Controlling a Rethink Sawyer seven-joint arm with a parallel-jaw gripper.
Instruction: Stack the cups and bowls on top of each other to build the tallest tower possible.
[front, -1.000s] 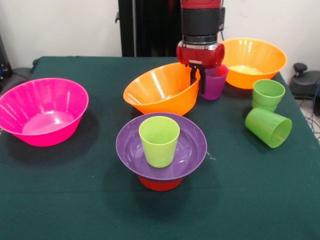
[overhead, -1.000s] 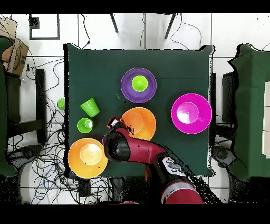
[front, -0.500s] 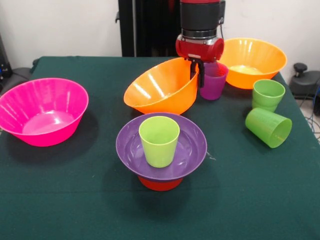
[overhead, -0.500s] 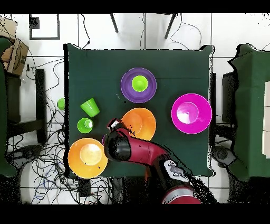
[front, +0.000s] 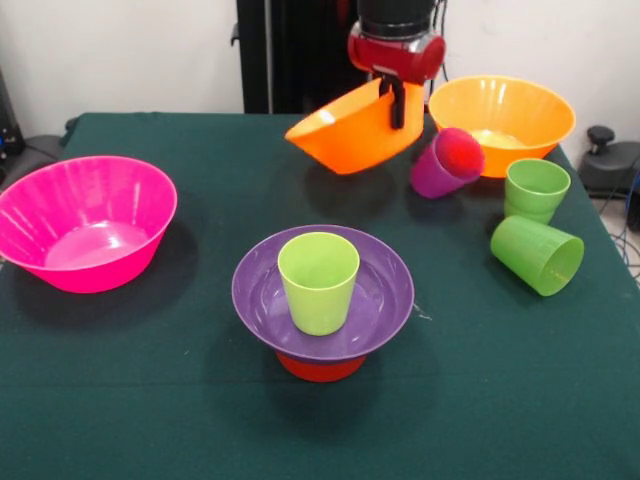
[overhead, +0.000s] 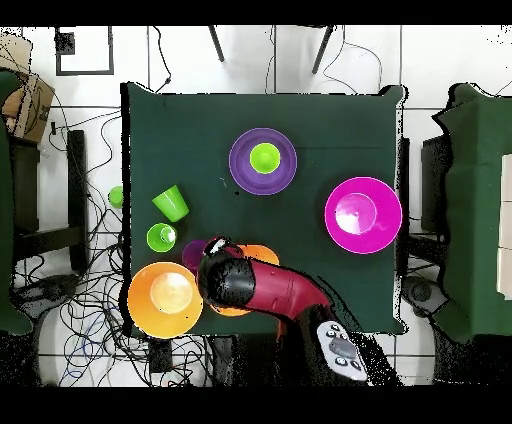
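Observation:
My gripper (front: 393, 100) is shut on the rim of a big orange-yellow bowl (front: 350, 130), which hangs tilted above the table's far middle. Beside it a translucent purple cup (front: 447, 162) is tilted, partway through tipping over. The tower stands near the centre: a yellow-green cup (front: 318, 282) in a purple bowl (front: 380, 300) on a small red bowl (front: 320, 367). In the overhead view the arm covers the gripper; the held bowl (overhead: 262, 254), purple cup (overhead: 195, 252) and tower (overhead: 263, 160) show.
A second big orange-yellow bowl (front: 500, 110) sits at the far right. One green cup (front: 536, 190) stands upright and another (front: 537, 255) lies on its side at the right edge. A big pink bowl (front: 100, 265) stands at the left.
The gripper has risen, lifting the orange-yellow bowl off the table at a tilt. The purple cup, upright before, is tipping over.

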